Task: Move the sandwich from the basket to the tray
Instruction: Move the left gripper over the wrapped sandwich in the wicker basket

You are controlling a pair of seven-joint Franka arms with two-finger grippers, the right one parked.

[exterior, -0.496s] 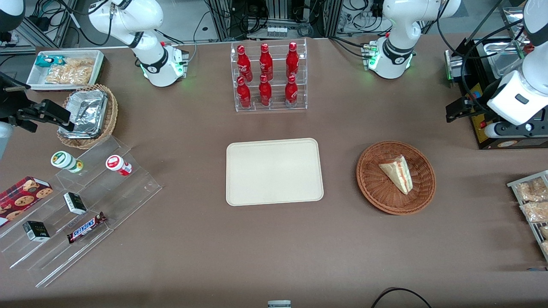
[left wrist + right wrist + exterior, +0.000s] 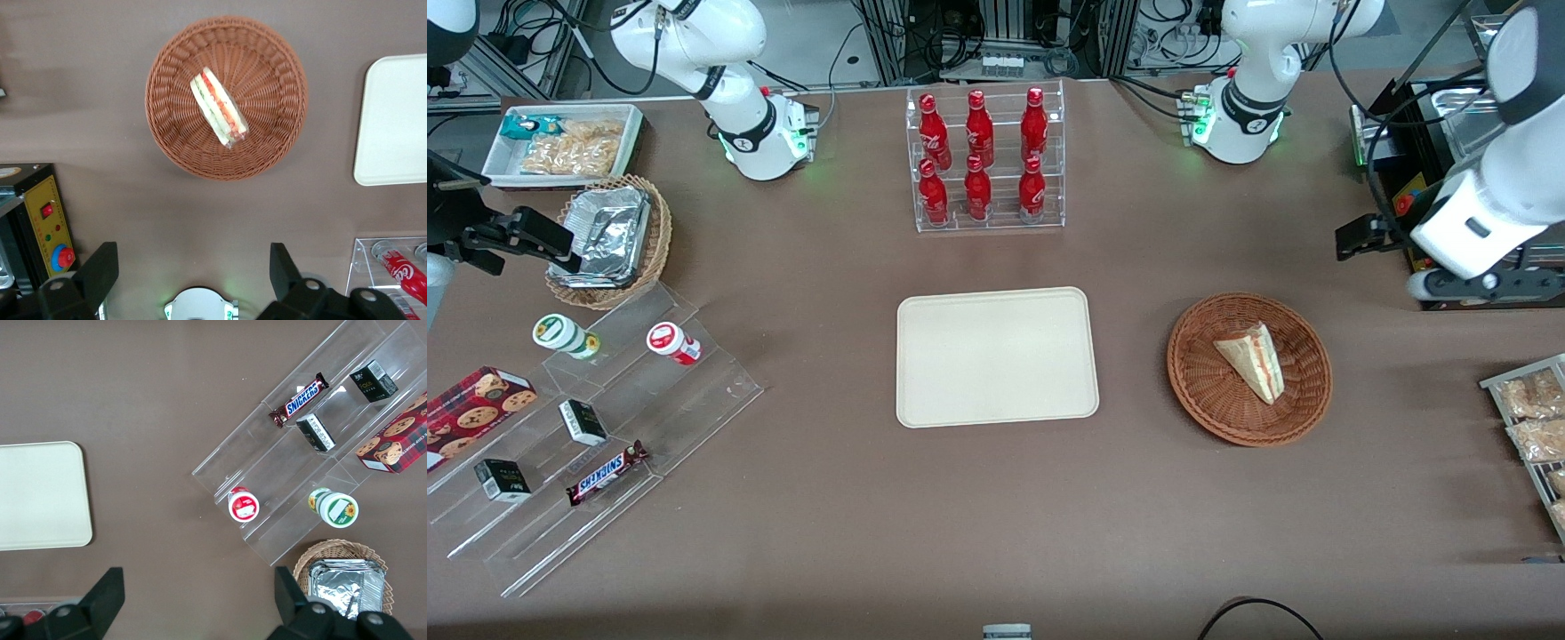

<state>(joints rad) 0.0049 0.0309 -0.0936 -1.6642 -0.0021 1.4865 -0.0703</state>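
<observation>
The sandwich (image 2: pixel 1254 360) (image 2: pixel 219 108), a pale wedge with red and green filling, lies in the round reddish-brown basket (image 2: pixel 1192 382) (image 2: pixel 167 133). The cream tray (image 2: pixel 996 356) (image 2: pixel 393 120) (image 2: pixel 40 497) lies flat and bare beside the basket, toward the parked arm's end. My gripper (image 2: pixel 1360 238) (image 2: pixel 192 270) hangs high over the table, farther from the front camera than the basket and toward the working arm's end. It is open, its two black fingers (image 2: pixel 100 267) wide apart with table and a white robot base showing between them.
A clear rack of red bottles (image 2: pixel 985 160) stands farther back than the tray. A black box with a yellow panel (image 2: pixel 1432 267) (image 2: pixel 40 220) sits near my gripper. Snack packs (image 2: pixel 1534 418) lie at the working arm's end. Acrylic steps with snacks (image 2: pixel 596 427) and a foil-filled basket (image 2: pixel 609 236) are at the parked arm's end.
My gripper has shifted a little toward the basket and slightly nearer the front camera. The sandwich, basket and tray have not moved.
</observation>
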